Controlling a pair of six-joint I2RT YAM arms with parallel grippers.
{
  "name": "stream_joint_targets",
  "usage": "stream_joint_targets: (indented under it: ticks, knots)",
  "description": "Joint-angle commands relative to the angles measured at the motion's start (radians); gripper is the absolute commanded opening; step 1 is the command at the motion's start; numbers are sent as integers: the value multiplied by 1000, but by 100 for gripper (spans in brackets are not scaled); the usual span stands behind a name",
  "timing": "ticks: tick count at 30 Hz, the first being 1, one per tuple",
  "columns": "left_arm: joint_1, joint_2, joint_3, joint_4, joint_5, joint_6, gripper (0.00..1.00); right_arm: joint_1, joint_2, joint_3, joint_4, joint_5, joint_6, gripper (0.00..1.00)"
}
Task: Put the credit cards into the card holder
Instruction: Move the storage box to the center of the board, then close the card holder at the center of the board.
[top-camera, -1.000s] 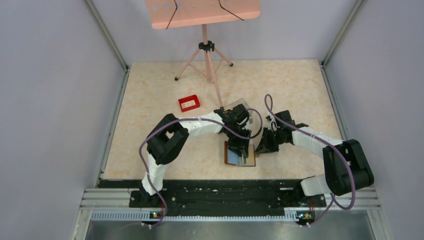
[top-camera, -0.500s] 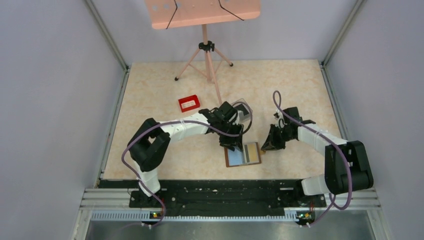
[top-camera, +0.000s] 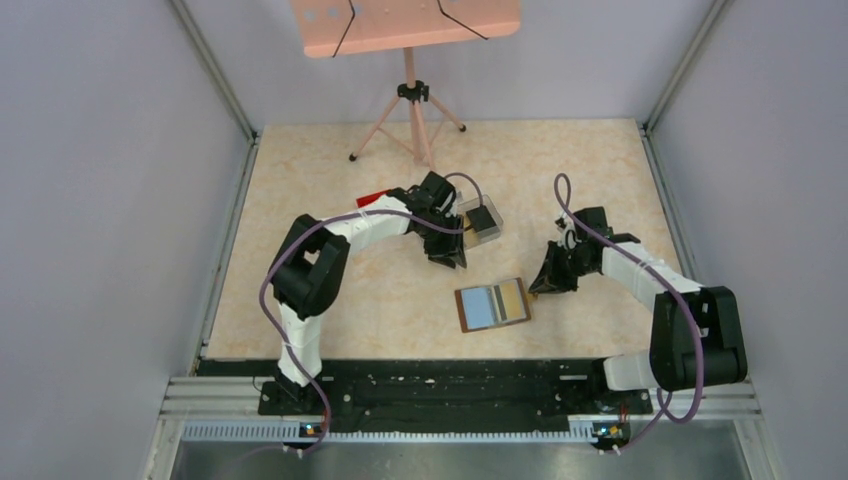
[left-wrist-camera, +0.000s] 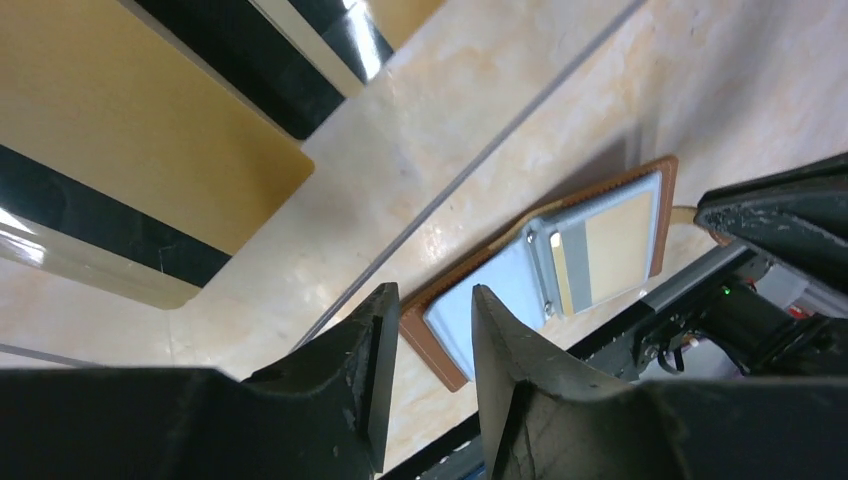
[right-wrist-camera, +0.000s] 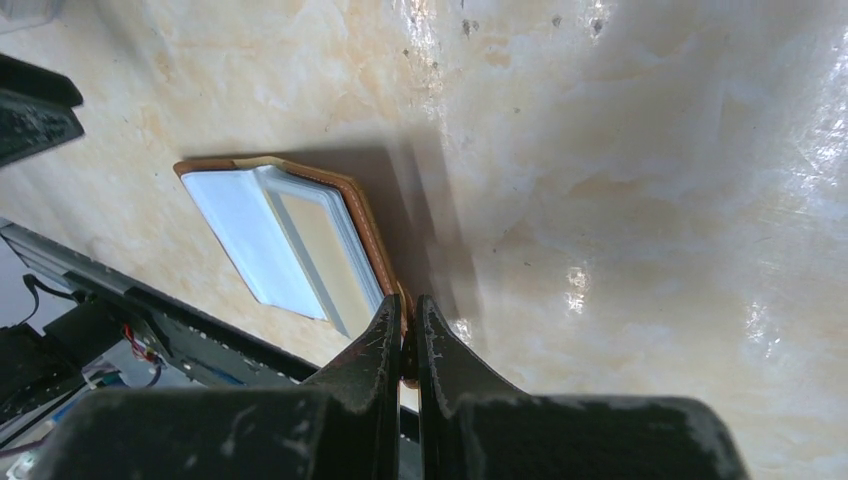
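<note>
The card holder (top-camera: 463, 322) lies open on the table with a tan credit card in its right side and its blue left side empty. My right gripper (top-camera: 543, 285) is shut on the holder's right edge (right-wrist-camera: 375, 250), tips low at the table. My left gripper (top-camera: 447, 255) hangs behind and left of the holder, beside the clear box (top-camera: 494, 236). Its jaws stand open with nothing between them (left-wrist-camera: 432, 300). A black card (top-camera: 483, 218) lies in the box. A tan-yellow card with black stripes (left-wrist-camera: 130, 130) fills the upper left of the left wrist view.
A small red tray (top-camera: 372, 199) shows partly behind the left arm. A music stand tripod (top-camera: 410, 110) stands at the back of the table. Grey walls close in both sides, and a black rail (top-camera: 440, 385) runs along the near edge.
My left gripper has pulled back from over the card holder toward the clear box, uncovering its empty blue side and the tan card. The holder and my right gripper have shifted slightly to the right.
</note>
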Motion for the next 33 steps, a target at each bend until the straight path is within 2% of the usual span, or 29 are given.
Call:
stream_joint_targets:
  ticks: [1, 5, 9, 13, 22, 27, 31, 33]
  knots:
    - [70, 69, 111, -77, -90, 78, 38, -11, -11, 53, 19, -6, 4, 0]
    - [87, 90, 183, -109, -93, 121, 38, -13, 3, 71, 19, -7, 3, 0]
    - [82, 63, 159, -92, -27, 121, 39, -12, 26, 74, 25, -24, 0, 0]
    - [72, -37, -3, 11, 21, 67, 39, -12, 36, 68, 29, -38, -2, 0]
    - [-3, -225, -286, 134, 16, -68, 38, -12, 12, 18, 32, -94, 13, 0]
    - [-20, -269, -415, 264, 35, -168, 39, -13, -12, -37, 39, -115, 24, 0]
    - [-25, -290, -518, 413, 66, -265, 47, -12, -27, -67, 46, -124, 31, 0]
    - [-26, -285, -552, 480, 90, -305, 48, -12, -30, -73, 50, -124, 40, 0]
